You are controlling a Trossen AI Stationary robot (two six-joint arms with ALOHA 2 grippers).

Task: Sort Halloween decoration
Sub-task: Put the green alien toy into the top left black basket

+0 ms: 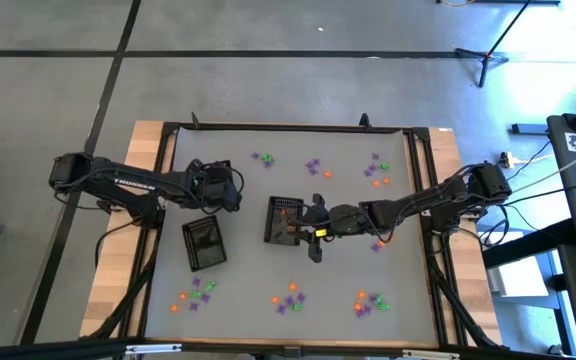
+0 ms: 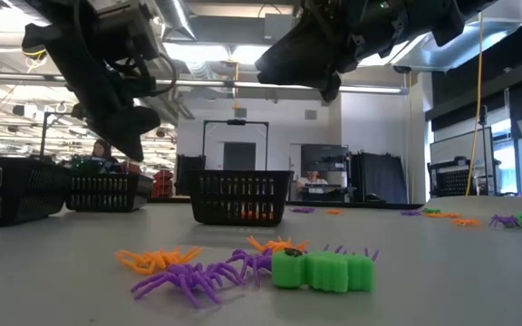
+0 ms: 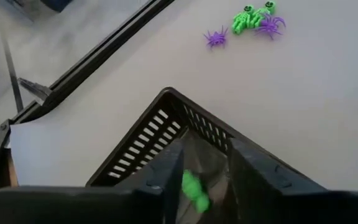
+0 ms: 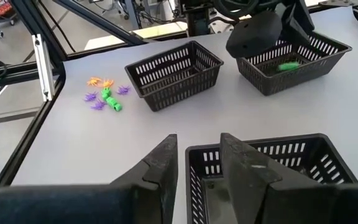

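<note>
Above the black slatted plastic tray (image 3: 166,134), the left gripper's (image 3: 199,180) fingers stand parted over a green plastic trinket (image 3: 194,191) dropped inside, while the right gripper (image 4: 197,165), fingers slightly apart and empty, must fetch another.

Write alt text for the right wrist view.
The right tool hovers open over a black basket. Beyond it sit an empty basket beside small orange, purple and green toys, and another basket holding a green piece.
</note>
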